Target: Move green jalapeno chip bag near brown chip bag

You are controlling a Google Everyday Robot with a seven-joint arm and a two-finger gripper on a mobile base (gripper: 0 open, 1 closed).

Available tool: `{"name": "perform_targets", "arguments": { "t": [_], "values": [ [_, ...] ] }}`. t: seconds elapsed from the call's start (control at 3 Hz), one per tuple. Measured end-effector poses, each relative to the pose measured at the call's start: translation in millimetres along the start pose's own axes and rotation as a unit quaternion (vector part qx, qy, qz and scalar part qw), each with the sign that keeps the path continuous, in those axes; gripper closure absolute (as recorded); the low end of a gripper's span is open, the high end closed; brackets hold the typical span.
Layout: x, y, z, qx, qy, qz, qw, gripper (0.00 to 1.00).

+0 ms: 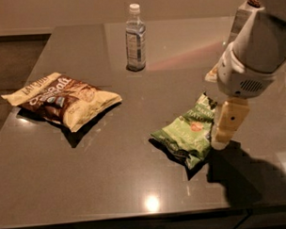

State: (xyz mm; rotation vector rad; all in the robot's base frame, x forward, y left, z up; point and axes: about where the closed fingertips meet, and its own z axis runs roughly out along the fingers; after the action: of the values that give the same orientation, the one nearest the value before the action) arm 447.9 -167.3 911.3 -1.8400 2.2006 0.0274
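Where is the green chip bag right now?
Camera view: the green chip bag lies on the table, right of centre, far from the brown chip bag at left; the gripper is at its right edge.
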Motion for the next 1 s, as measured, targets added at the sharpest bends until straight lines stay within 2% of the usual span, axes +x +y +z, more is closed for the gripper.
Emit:
{"name": "perform_targets", "arguments": {
  "t": [0.33, 0.67, 1.0],
  "values": [
    [-0.9, -1.2, 18.5, -0.017, 0.004, 0.000, 0.9999, 0.14],
    [-2.1, -4.2, 22.8, -0.027, 0.005, 0.006, 0.9996, 0.37],
    [-13.0, -10.7, 13.0, -0.033, -0.007, 0.010, 0.9994, 0.61]
  ]
}}
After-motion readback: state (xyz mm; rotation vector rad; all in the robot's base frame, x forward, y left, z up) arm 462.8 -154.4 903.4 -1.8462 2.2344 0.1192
